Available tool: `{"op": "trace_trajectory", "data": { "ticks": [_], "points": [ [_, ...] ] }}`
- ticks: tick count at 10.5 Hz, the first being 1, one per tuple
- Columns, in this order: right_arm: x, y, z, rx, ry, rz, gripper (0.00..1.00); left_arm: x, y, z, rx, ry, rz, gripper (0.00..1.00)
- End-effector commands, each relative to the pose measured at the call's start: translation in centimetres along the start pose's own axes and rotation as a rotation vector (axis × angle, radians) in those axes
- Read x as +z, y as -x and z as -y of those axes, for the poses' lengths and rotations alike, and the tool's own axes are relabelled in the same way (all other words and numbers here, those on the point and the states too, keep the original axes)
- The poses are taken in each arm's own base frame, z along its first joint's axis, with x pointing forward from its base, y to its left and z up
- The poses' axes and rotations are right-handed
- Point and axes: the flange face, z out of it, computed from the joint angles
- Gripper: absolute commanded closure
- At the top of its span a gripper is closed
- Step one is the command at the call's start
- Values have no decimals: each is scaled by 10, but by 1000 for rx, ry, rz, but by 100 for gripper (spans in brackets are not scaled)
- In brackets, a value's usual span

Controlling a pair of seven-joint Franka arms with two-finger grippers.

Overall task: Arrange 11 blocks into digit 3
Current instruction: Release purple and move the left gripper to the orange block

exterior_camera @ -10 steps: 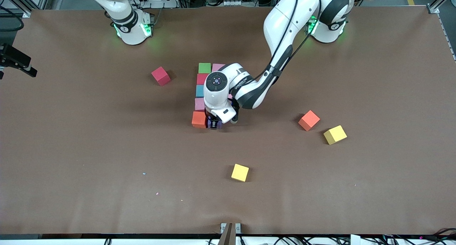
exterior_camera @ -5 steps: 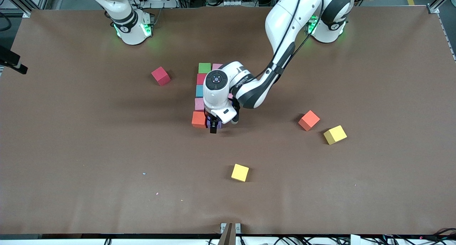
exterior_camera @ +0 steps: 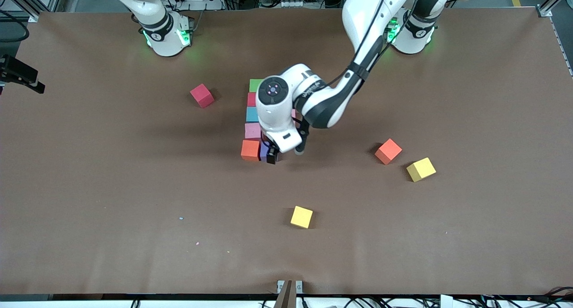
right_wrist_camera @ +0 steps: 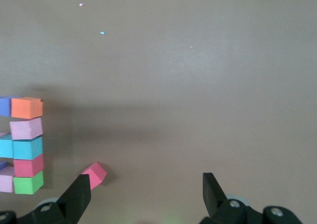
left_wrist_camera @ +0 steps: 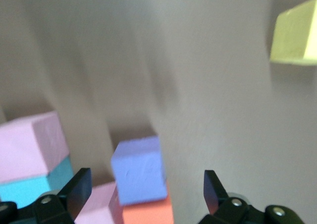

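Blocks (exterior_camera: pixel 253 120) stand in a column at mid-table in the front view, green at the top, then red, light blue, pink and an orange block (exterior_camera: pixel 250 150) nearest the camera, with a purple block (exterior_camera: pixel 264 151) touching the orange one toward the left arm's end; a loose red block (exterior_camera: pixel 202 95) and a loose orange block (exterior_camera: pixel 388 151) lie well apart from the figure. The left gripper (exterior_camera: pixel 271 157) hangs well above the purple block, its arm bent down from its base in a steep elbow. In the left wrist view the left gripper's fingers (left_wrist_camera: pixel 75 190) are spread wide and empty, the purple block free between them; a straight lift should keep the row undisturbed. In the right wrist view the right gripper (right_wrist_camera: pixel 143 194) waits high, wide open, holding nothing.
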Motion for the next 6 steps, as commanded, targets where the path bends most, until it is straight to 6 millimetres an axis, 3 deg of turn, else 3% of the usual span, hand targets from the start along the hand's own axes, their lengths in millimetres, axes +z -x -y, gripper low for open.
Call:
{"op": "trace_trajectory", "data": {
  "ticks": [1,2,4,5,6],
  "points": [
    [-4,5,0,9,15,-2,0,-4,-37,-15,136,-16,-22,0],
    [-4,5,0,1,20,-1,0,-15,-47,-13,279,-42,-39,0],
    [0,2,0,-2,19,6,0,-42,-98,-15,384,-117,-59,0],
    [1,1,0,-2,17,11,0,-47,-117,-2,409,-149,-67,0],
    [1,1,2,-7,17,5,0,-58,-150,9,469,-176,-64,0]
  ]
}}
